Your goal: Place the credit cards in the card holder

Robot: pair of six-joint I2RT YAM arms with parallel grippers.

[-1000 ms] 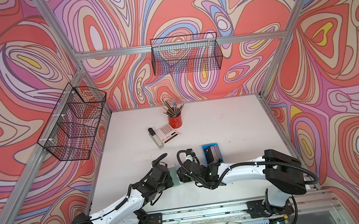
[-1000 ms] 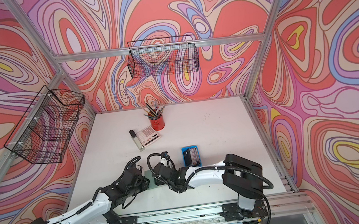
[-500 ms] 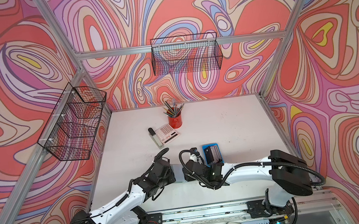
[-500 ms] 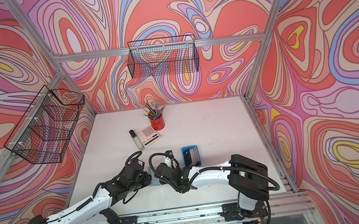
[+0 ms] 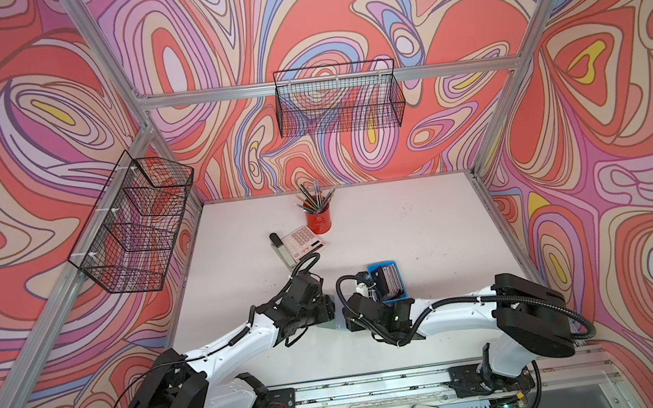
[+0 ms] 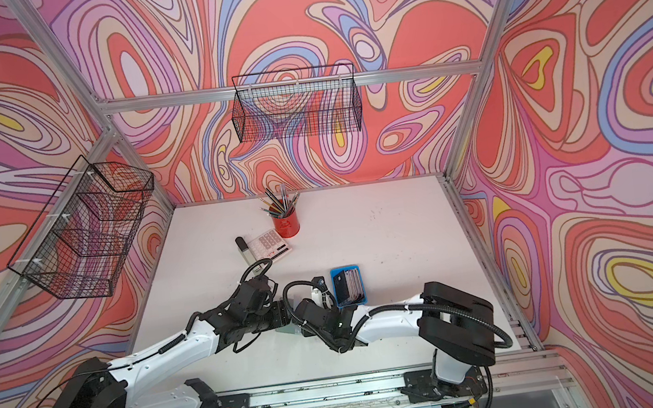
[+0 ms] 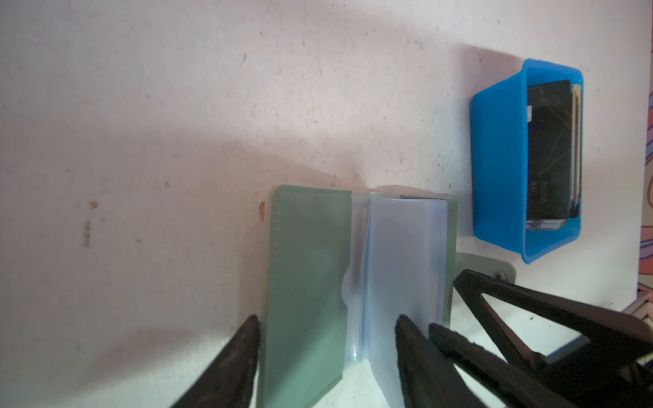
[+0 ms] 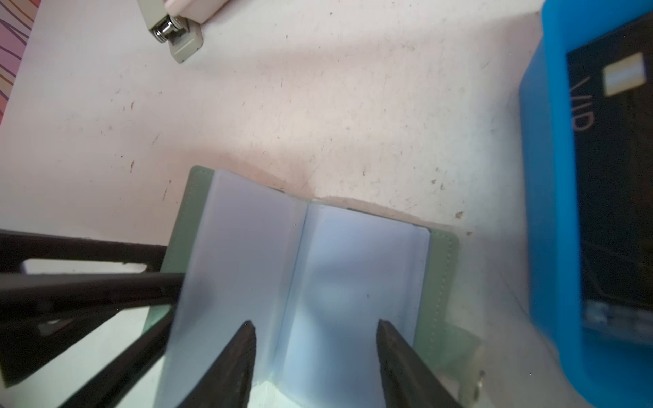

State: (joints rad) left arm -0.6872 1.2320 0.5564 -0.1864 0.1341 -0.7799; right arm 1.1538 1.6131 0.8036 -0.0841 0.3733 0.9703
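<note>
- Under both arms, the white tabletop (image 5: 402, 225) is scuffed and speckled, with the work gathered at its near middle.
- Blue tray (image 7: 498, 159) sits just right of the card holder and a little farther back, not touching it.
- Card holder (image 7: 304, 265), sage green, lies open like a book between the two claws. Its covers are down, its clear sleeves rise from the spine, and its snap tab points toward the tray.
- Credit cards (image 7: 547, 148) lean stacked inside the tray, a dark one on the left of the stack.
- Left claw (image 7: 325, 325) has its jaws spread across the left cover, one finger off the outer edge and one over the sleeves.
- Right claw (image 8: 314, 325) has its jaws spread over the sleeves, one on either side of the spine, gripping nothing.
</note>
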